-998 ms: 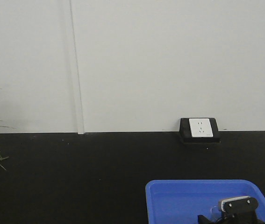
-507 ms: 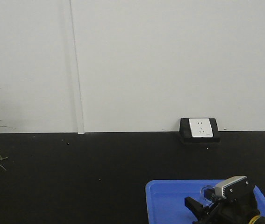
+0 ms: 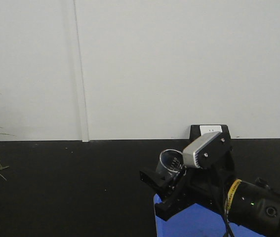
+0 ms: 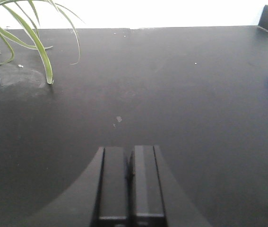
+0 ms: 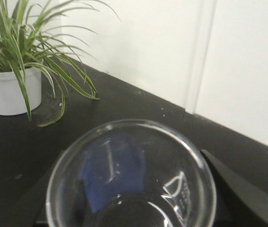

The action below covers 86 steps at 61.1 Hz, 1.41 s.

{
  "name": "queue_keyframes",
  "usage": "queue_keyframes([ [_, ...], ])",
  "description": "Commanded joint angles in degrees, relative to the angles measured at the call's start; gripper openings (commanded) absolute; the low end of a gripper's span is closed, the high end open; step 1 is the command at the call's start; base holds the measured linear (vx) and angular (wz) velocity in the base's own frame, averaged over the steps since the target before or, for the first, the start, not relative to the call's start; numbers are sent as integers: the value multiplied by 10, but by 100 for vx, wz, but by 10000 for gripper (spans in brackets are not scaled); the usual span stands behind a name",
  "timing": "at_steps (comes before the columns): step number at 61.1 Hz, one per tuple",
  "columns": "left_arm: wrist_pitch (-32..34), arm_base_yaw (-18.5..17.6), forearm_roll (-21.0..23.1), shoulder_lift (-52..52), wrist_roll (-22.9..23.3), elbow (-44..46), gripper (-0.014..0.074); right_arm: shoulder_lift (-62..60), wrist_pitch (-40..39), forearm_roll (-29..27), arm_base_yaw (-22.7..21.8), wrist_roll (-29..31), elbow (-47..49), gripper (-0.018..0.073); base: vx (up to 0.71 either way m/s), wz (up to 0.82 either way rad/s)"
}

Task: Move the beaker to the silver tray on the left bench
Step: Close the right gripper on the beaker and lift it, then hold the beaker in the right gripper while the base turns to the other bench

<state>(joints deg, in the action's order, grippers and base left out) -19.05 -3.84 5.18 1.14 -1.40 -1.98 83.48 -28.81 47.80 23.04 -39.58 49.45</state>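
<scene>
The black tabletop (image 3: 80,187) fills the lower view, with the blue tray (image 3: 194,228) at five o'clock. Above the tray the right arm (image 3: 251,205) holds the beaker (image 3: 171,163) mouth-up, right jaws clamped round it, probably high enough to clear the rim. The left jaws are pressed together and empty. No silver tray is in sight.

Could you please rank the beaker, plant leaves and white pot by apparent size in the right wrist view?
Largest: beaker and leaves, roughly alike; the beaker sits nearest the camera.
Smallest: white pot.
</scene>
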Motion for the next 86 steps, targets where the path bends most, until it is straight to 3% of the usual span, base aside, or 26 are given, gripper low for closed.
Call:
queue_keyframes([
  [1,47,1,3,3,0,-10,1,-23,32,-12,22,-5,34,-14,0,0],
  [86,47,1,3,3,0,-10,1,-25,42,-15,26,-6,31,-14,-3,-2],
])
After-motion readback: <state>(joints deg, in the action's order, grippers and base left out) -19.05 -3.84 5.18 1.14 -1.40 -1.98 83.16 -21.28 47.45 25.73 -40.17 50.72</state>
